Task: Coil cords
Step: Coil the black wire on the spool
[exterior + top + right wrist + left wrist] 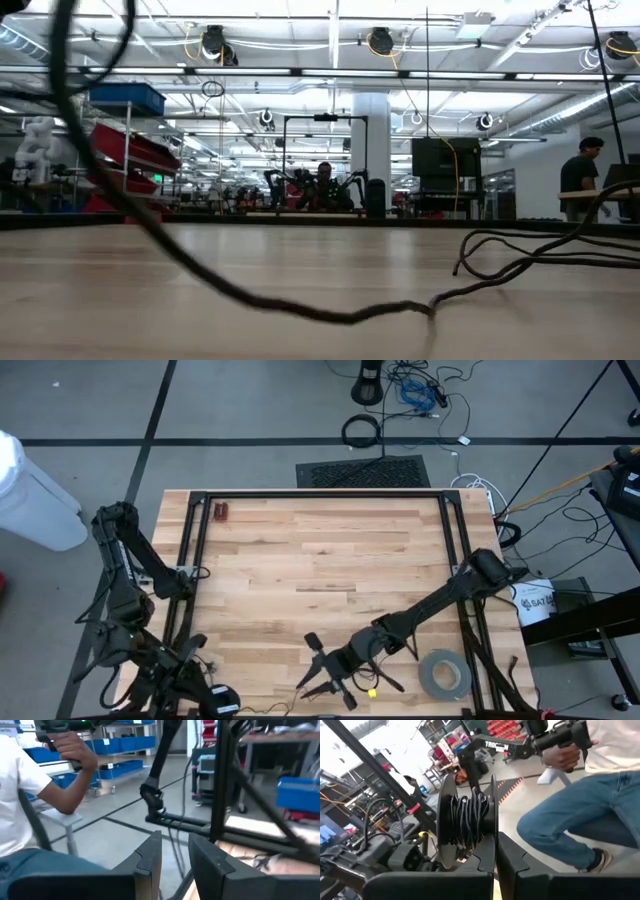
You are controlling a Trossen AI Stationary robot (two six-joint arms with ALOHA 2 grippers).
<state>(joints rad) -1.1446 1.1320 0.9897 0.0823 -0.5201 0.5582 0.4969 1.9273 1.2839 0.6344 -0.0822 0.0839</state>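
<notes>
One thin wiry black cord [300,310] on pale wood; right gripper [175,855] seemingly narrowly parted, empty.

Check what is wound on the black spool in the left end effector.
Thin black cord is wrapped in many turns around the black spool. The spool's core is covered by the windings.

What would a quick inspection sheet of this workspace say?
Surface: wooden table.
Job's things: thin black cord lies loose on the table; more is wound on a spool.
Clutter: grey tape roll, small red item.
Grippers: left gripper shut on the spool, at the table's corner; right gripper open, at the table's edge.
Cables: tangle on the floor.
Surroundings: seated person beside the rig.
</notes>
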